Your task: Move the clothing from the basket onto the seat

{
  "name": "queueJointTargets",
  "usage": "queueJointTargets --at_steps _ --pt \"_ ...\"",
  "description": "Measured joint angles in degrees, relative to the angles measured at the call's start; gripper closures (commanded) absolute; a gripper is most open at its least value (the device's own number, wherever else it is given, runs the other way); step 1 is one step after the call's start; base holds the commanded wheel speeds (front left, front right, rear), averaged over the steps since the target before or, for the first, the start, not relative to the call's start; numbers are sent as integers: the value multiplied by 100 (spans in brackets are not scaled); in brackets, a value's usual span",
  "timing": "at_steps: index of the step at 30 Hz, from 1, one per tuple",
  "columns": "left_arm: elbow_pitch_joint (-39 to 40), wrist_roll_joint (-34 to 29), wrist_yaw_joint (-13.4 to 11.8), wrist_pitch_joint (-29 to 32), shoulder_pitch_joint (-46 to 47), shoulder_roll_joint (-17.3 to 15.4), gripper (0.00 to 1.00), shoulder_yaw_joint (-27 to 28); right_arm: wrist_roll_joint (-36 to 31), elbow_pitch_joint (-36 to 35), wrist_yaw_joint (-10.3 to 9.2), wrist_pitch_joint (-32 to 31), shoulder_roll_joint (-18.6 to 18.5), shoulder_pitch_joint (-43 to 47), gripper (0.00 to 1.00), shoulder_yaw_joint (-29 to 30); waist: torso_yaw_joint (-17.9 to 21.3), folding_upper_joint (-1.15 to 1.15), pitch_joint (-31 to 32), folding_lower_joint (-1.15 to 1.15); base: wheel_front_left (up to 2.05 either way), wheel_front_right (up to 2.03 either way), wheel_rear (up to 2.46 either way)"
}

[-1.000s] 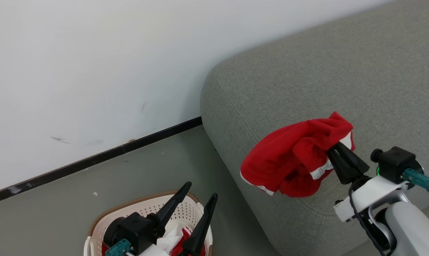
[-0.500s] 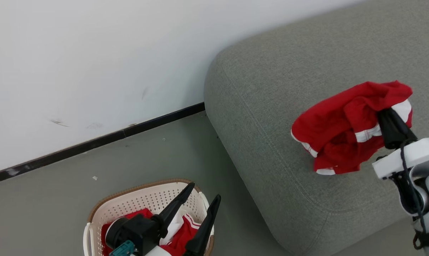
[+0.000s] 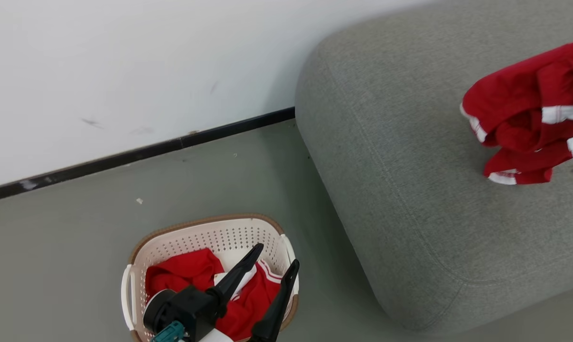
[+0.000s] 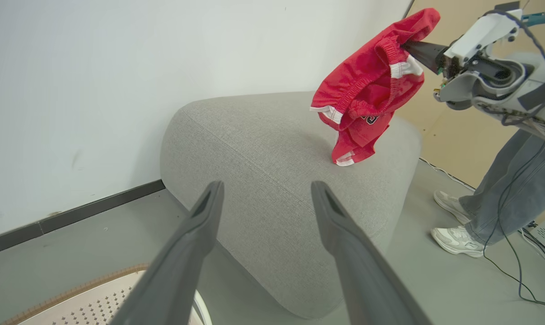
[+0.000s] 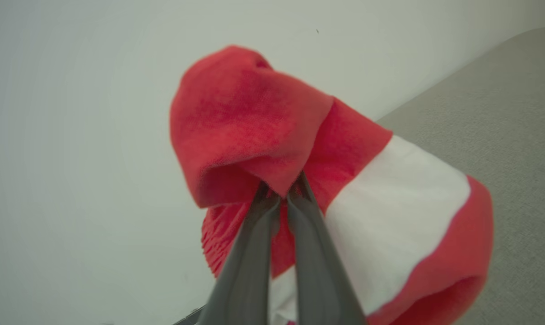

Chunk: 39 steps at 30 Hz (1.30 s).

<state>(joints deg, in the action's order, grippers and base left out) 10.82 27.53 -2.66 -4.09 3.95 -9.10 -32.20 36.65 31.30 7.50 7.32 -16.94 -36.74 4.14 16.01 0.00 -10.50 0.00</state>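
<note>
A piece of red clothing [image 3: 519, 104] with white trim hangs above the grey-green seat [image 3: 409, 166], its lowest hem close to the cushion. My right gripper [image 5: 281, 192] is shut on a fold of this clothing [image 5: 254, 122]; the left wrist view shows the same gripper [image 4: 410, 45] holding the clothing [image 4: 367, 85] over the seat [image 4: 263, 149]. More red and white clothing [image 3: 191, 270] lies in the cream basket [image 3: 210, 228] on the floor. My left gripper [image 3: 277, 253] hovers open over the basket, nothing between its fingers [image 4: 204, 225].
A white wall with a black baseboard [image 3: 139, 152] runs behind the basket and the seat. A person's legs and pale shoes [image 4: 457, 239] stand on the floor beyond the seat's far end, with cables [image 4: 516, 271] trailing nearby. Grey floor lies between basket and seat.
My right gripper has carried the red clothing from the seat's front edge further over the cushion. The head view has shifted, showing more of the basket. The left gripper stays open.
</note>
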Motion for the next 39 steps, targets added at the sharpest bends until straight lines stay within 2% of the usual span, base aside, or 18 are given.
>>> queueJointTargets --at_steps 7,14,28,33,39 --pt "132 -145 -31 57 0 -29 0 -22 67 737 0 -131 -183 -1125 100 825 -334 0 -424 0 0 0 0" --pt "226 -252 -71 153 1 -116 0 -96 -43 1189 0 -123 -472 -1915 100 1322 -607 0 -778 0 0 0 0" --pt "444 -342 -73 159 47 -131 0 -77 -286 1726 0 85 -528 -2841 100 1655 -1094 0 -1383 0 0 0 0" --pt "514 -346 -75 159 107 -131 0 -67 -446 1836 0 221 -721 -3111 100 1807 -1257 0 -1590 0 0 0 0" --pt "567 -347 -80 159 154 -122 0 -74 -588 2281 0 342 -895 -3131 100 2080 -1430 0 -1852 0 0 0 0"
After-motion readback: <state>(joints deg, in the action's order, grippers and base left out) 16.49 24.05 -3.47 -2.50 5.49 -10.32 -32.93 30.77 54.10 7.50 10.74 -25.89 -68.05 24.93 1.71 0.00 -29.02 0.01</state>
